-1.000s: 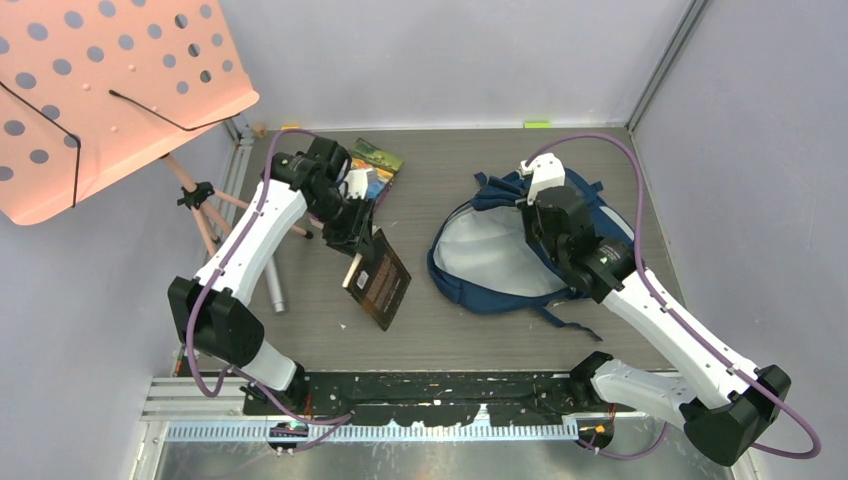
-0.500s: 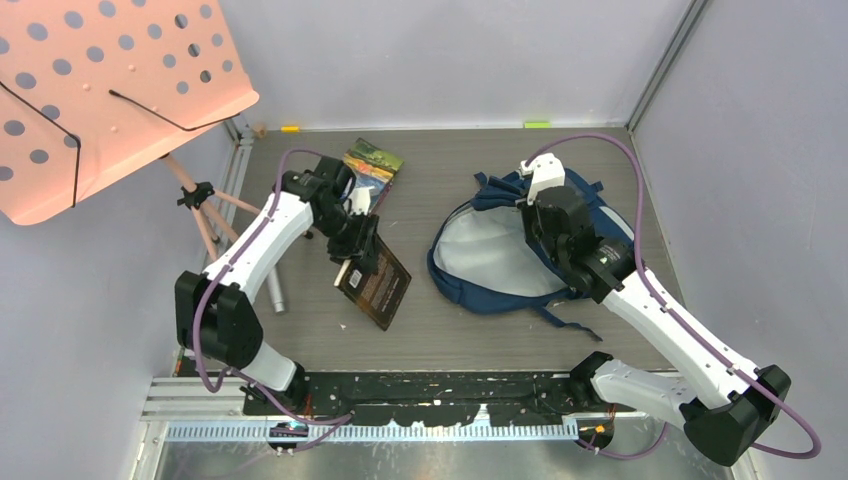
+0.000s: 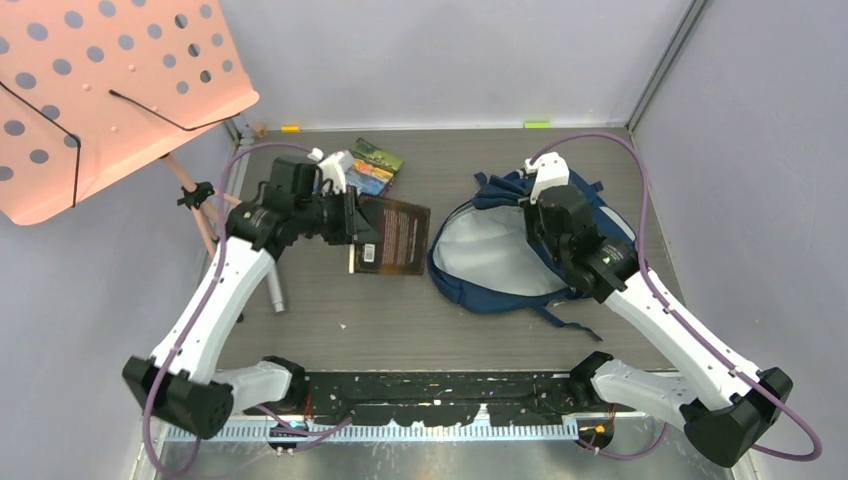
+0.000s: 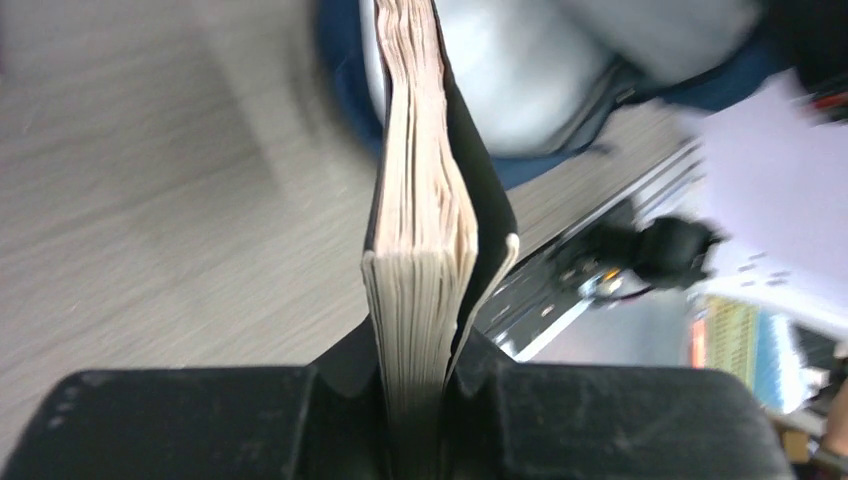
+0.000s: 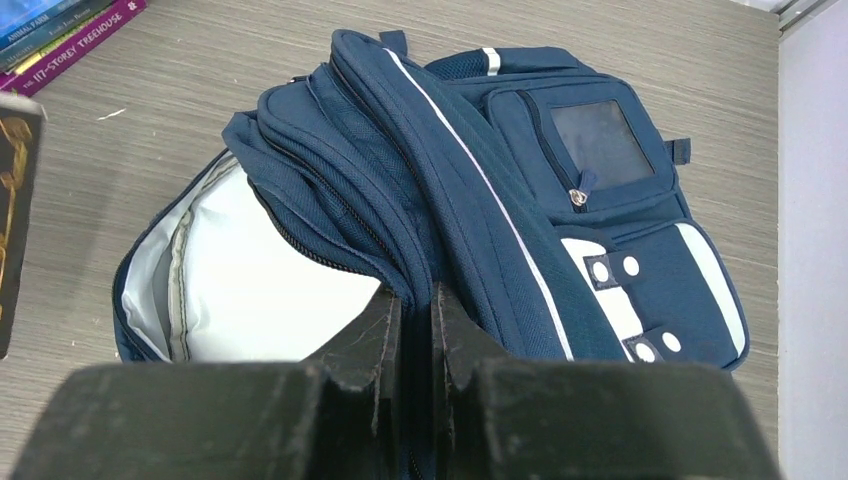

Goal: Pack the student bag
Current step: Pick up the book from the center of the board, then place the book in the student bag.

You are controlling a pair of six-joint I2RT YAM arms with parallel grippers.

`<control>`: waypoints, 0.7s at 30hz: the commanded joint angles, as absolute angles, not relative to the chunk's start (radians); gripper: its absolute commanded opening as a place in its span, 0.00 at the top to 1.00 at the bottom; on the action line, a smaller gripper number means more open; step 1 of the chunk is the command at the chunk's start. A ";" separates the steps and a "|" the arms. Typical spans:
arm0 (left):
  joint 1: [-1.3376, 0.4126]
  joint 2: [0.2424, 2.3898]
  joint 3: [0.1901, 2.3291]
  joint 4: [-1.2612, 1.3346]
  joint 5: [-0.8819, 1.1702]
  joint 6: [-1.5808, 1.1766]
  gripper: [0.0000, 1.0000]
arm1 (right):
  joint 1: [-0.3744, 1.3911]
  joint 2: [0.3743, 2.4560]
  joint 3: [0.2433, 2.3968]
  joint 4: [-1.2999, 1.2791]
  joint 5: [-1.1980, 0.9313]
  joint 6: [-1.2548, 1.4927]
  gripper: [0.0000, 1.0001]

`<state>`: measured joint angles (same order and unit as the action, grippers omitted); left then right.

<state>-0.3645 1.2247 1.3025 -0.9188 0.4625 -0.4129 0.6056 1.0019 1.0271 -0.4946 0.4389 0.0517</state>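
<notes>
Pinching a dark paperback (image 3: pixel 395 235) by its edge in the left gripper (image 3: pixel 352 222), just beside the open student bag (image 3: pixel 490 255) on the right half of the table (image 3: pixel 330 310); clamping its raised flap in the right gripper (image 5: pixel 410 305).

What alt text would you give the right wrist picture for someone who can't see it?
The right gripper, shut, pinches the fabric of the navy student bag, holding its mouth open onto pale lining. A dark book shows at the left edge.

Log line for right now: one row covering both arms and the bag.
left gripper: shut on dark book | right gripper: shut on student bag flap, mouth open | book: left of mouth, not yet inside
</notes>
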 commanded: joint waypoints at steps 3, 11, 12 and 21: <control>-0.389 1.056 1.131 -0.315 0.554 -0.850 1.00 | 0.604 0.930 1.143 -0.331 0.480 0.136 1.00; -0.525 1.065 0.892 0.101 0.410 -1.109 1.00 | 0.603 0.898 1.210 -0.305 0.586 0.238 1.00; -0.545 1.078 0.873 0.138 0.387 -1.126 1.00 | 0.604 0.884 1.201 -0.284 0.588 0.258 1.00; -0.684 1.291 0.836 0.447 0.306 -1.212 1.00 | 0.604 0.817 1.127 -0.124 0.566 0.330 0.99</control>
<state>-0.6548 1.2434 0.8162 0.1291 0.3473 -1.1381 0.6025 0.8757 1.0843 -0.4599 0.5491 0.2615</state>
